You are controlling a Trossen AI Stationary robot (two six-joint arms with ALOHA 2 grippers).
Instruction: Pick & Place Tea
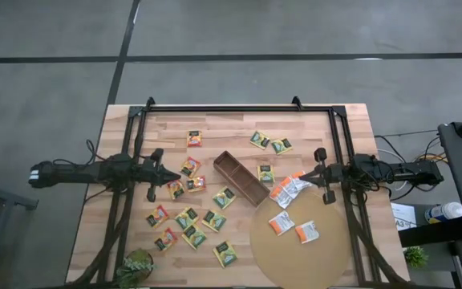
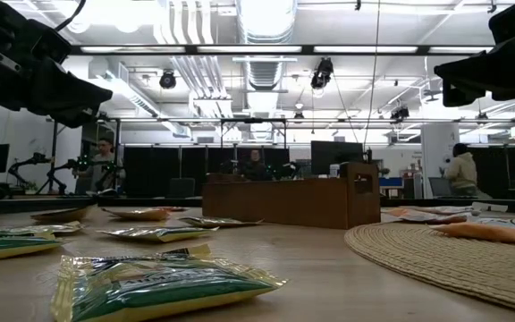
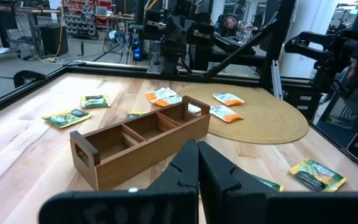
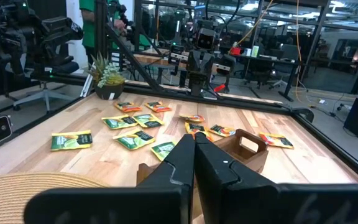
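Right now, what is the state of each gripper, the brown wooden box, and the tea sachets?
Left gripper: shut, empty, above table.
Right gripper: shut, empty, above table.
Brown oblong wooden box: upright, compartments empty.
White-and-orange tea sachets: two lying flat on round tan mat, others overlapping at its edge.
Green-yellow tea sachets: flat on table.

Overhead looks straight down; low camera grazes tabletop; 2 opposing wrist cameras share the wooden box [image 3: 138, 140].

Both arms are dark, slim and jointed, with what look like black cables trailing.
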